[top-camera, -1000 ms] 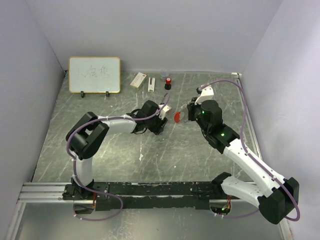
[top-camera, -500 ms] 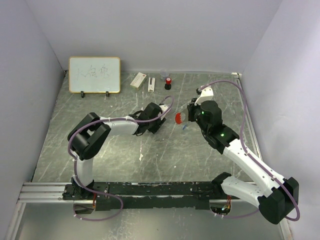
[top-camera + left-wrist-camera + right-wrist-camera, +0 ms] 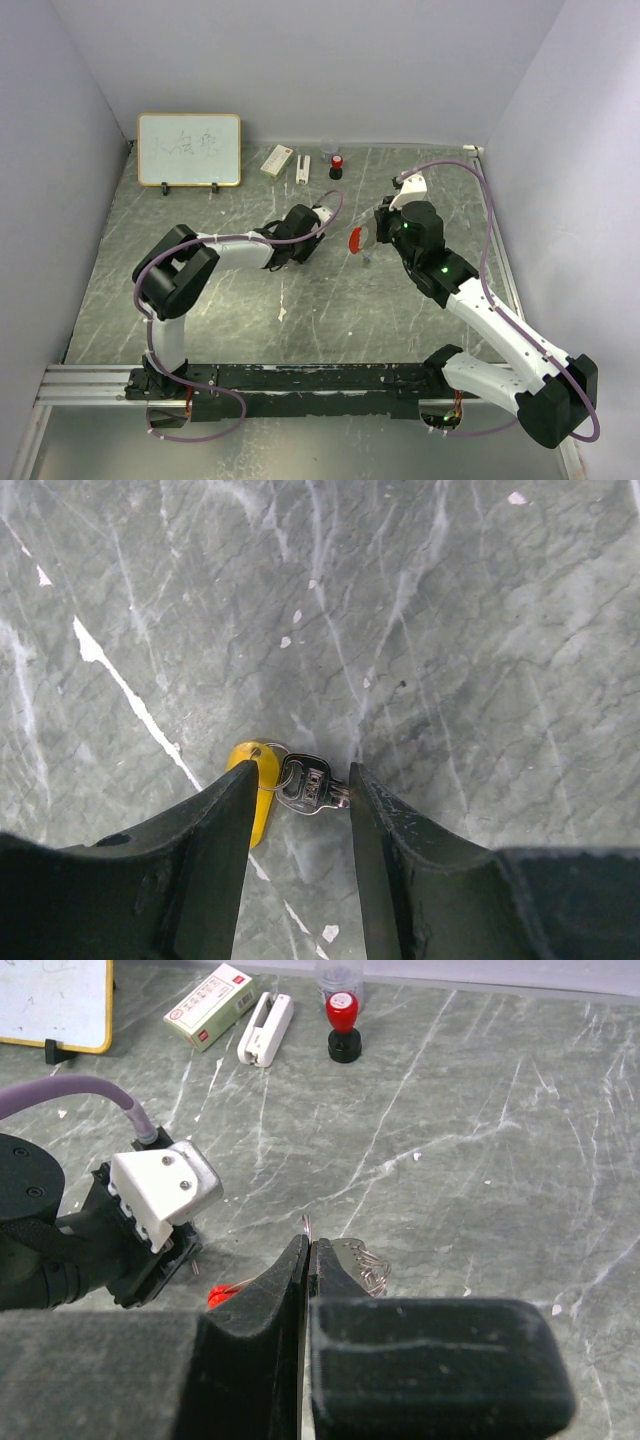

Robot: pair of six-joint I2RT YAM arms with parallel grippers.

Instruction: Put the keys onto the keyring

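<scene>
Left end effector (image 3: pixel 302 772) stands open astride the tiny keys (image 3: pixel 310 785), dark metal beside yellow plastic, in the middle of the grey marbled counter (image 3: pixel 480 630). Right end effector (image 3: pixel 307 1245), closed, pinches the red-tagged silvery chain keyring (image 3: pixel 354 240) nearby. Red-and-black cylinder (image 3: pixel 343 1025) and white rectangular box (image 3: pixel 207 1005) stand close together at the far edge.

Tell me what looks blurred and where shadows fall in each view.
Left wrist: the dark pincer fingers are soft, the keys between them sharp. Right wrist: the near pincer blurs, the red-topped cylinder is crisp. Top view: even light, faint shadows on the table.
</scene>
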